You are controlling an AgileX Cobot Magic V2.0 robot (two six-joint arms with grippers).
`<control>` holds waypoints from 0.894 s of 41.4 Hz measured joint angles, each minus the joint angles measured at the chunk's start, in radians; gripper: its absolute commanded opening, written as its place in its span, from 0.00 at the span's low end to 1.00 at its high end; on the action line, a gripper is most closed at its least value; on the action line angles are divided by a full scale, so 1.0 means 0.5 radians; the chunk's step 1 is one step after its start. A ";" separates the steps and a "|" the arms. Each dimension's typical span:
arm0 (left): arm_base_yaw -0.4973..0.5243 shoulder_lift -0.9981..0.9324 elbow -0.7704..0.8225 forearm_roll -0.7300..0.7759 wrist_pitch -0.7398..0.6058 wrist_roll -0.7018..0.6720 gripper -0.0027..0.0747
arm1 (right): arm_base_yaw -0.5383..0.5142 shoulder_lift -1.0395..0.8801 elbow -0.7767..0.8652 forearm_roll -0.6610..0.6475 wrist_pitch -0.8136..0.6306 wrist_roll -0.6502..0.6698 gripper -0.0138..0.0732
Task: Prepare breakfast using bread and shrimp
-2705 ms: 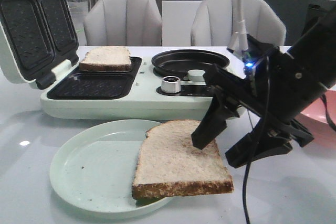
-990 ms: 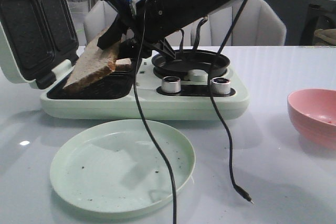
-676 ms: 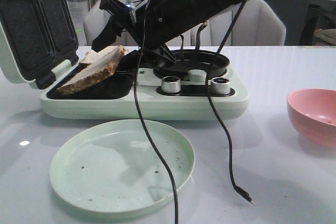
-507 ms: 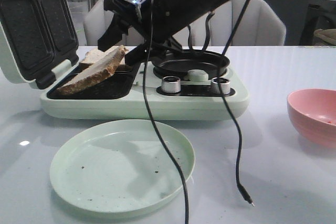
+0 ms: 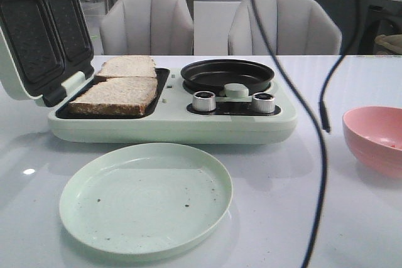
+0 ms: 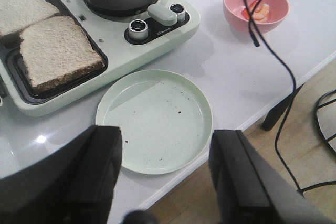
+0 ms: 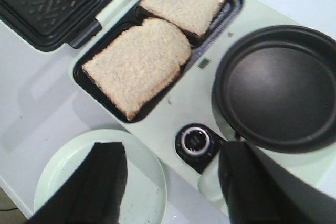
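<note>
The open lid (image 5: 34,29) of the pale green breakfast maker (image 5: 169,123) stood up at the far left, its two dark plates ribbed. In the two dark wells below it lay the bread (image 5: 116,95): two squarish slices, pale beige and speckled, with dark brown crust edges. The nearer slice lay flat in the front well; the second slice (image 5: 127,66) sat just behind it, the two edges touching or nearly so. In the right wrist view both slices lay ahead of the right end effector (image 7: 170,182), beyond its left finger (image 7: 94,182).

Further right, the black round pan (image 5: 227,73) sat on the same appliance, with two silver knobs (image 5: 204,100) in front of it. No brand name or writing could be read on the appliance; the knob faces were too small to tell.

The pale green plate (image 6: 154,120), flecked with dark crumbs, lay on the white bench (image 5: 352,218) just ahead of the left end effector (image 6: 165,177), between its two spread black fingers (image 6: 100,166). Both end effectors were released and held nothing.

At the far right stood the pink bowl (image 6: 255,6), well apart from either end effector. The shrimp (image 6: 258,11), pale pink-orange pieces, lay inside it. Black cables (image 5: 320,155) hung down across the front view.
</note>
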 measured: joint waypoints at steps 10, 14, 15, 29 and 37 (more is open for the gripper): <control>0.000 0.000 0.000 0.000 0.000 0.000 0.60 | 0.000 -0.507 0.498 -0.144 0.016 0.062 0.73; 0.000 0.000 0.000 0.000 0.000 0.000 0.60 | 0.000 -0.712 0.754 -0.178 -0.022 0.075 0.73; 0.000 0.000 0.000 0.000 0.000 0.000 0.60 | 0.000 -0.755 0.827 -0.182 -0.034 0.079 0.73; 0.000 0.000 0.000 0.000 0.000 0.000 0.60 | 0.000 -1.379 1.536 -0.395 -0.138 0.299 0.73; 0.000 0.000 0.000 0.004 0.004 0.000 0.60 | 0.000 -1.572 1.714 -0.417 -0.151 0.355 0.73</control>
